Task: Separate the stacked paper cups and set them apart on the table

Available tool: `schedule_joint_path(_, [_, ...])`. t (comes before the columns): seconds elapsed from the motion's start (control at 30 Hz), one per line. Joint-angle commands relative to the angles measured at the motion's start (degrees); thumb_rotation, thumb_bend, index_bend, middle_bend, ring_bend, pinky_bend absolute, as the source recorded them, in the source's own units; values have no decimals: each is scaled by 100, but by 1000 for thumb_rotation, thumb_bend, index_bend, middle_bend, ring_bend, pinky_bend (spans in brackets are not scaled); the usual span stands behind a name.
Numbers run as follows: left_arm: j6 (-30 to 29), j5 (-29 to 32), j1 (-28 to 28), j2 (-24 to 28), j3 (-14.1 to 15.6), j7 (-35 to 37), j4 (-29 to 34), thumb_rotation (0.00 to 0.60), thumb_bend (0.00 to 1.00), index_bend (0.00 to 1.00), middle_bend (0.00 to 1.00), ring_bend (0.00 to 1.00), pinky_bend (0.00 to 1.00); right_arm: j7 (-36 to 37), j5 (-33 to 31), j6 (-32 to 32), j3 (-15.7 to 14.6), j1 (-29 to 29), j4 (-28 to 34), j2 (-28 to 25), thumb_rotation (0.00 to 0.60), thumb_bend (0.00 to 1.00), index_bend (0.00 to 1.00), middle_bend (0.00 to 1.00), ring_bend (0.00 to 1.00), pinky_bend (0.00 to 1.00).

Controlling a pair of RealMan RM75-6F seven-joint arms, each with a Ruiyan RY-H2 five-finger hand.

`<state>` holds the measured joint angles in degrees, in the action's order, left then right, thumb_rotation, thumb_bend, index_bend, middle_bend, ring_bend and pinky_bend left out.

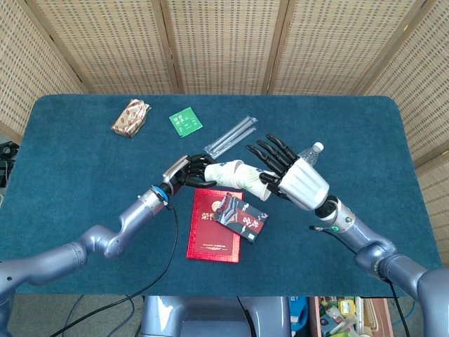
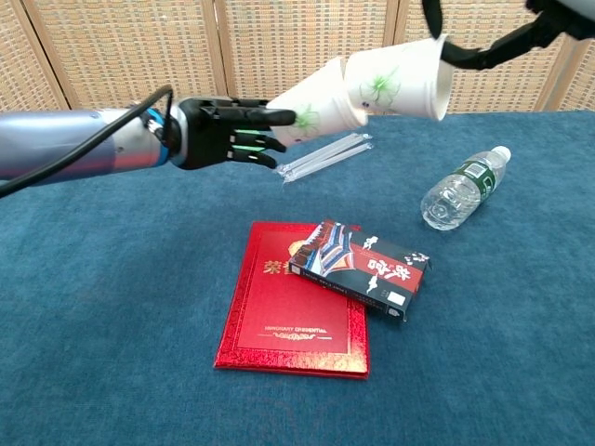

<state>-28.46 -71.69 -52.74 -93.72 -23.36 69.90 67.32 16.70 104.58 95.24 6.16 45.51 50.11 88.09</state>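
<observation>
Two white paper cups with green print hang in the air over the table's middle. My left hand (image 1: pixel 186 170) (image 2: pixel 226 133) grips the base end of the left cup (image 1: pixel 223 170) (image 2: pixel 314 101). My right hand (image 1: pixel 300 181) (image 2: pixel 502 42) holds the rim end of the right cup (image 1: pixel 259 184) (image 2: pixel 400 78). The right cup is drawn almost wholly out, with only its base at the left cup's mouth. The two cups are tilted against each other. In the chest view only the right hand's dark fingers show at the top edge.
Below the hands lie a red booklet (image 1: pixel 212 230) (image 2: pixel 288 307) and a dark patterned box (image 1: pixel 243 216) (image 2: pixel 363 263) on top of it. A water bottle (image 2: pixel 460 189) lies to the right, clear wrapped sticks (image 1: pixel 230 136) behind, a green packet (image 1: pixel 185 121) and a snack wrapper (image 1: pixel 130 116) far left.
</observation>
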Motion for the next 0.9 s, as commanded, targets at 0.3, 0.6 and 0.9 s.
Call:
schedule_joint_path(0.3, [-381,-497,306,658,315,-514,-611,600,309,481,467,483,507,53,104,134,-354,-345,-450,-482,600,517,709,0,0,0])
schedule_joint_path(0.6, [-937,-1073,428,987,1022,-2503,-1467,600,310,481,467,483,507,-410,593,-167,-888,-336,-575,-1253,600,517,709,0,0,0])
schedule_joint_path(0.9, [-980,-877,612,933,1430,-4610,-1811,600,310,481,467,483,507,-1536,1447,-855,-1495,1,127,-2143,600,517,709,1,0,30])
